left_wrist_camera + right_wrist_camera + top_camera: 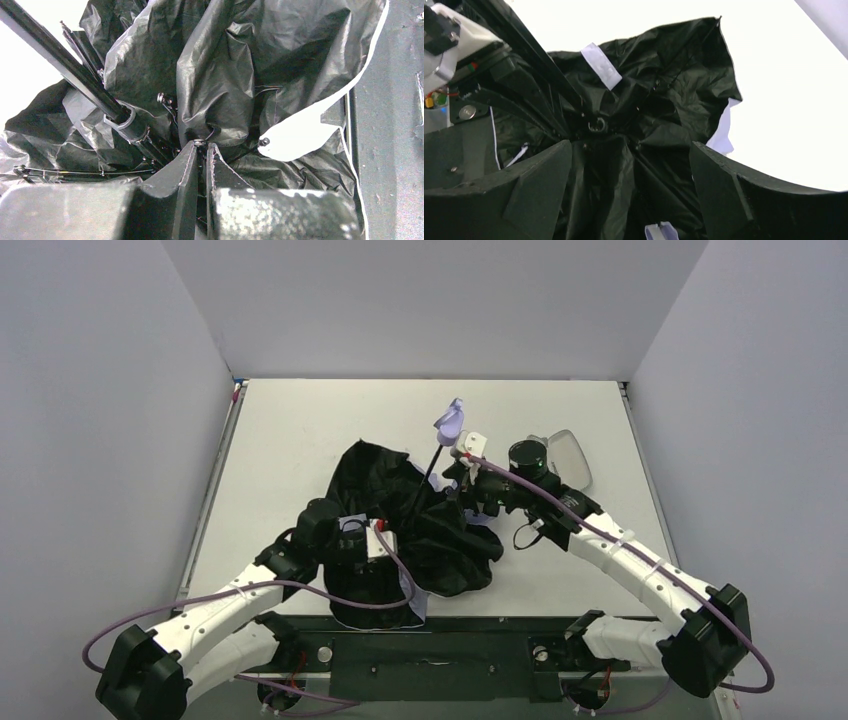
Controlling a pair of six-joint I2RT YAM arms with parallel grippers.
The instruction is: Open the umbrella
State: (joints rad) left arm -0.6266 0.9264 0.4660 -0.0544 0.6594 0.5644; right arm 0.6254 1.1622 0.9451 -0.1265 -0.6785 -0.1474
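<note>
Umbrella of pale lavender fabric with a black underside, one only, lies crumpled on the white table between the two arms. Its thin black shaft slants up to one small lavender knob handle. Left fingers are almost together among the folds (pinching fabric or not, I cannot tell). Right fingers gape wide beside the shaft, gripping nothing. One translucent oblong case sits behind them, contents unclear.

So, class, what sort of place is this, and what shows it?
Most likely a robotics lab test cell: a white table boxed in by grey walls, two robot arms bolted at its near edge, and the umbrella as a prop.
</note>
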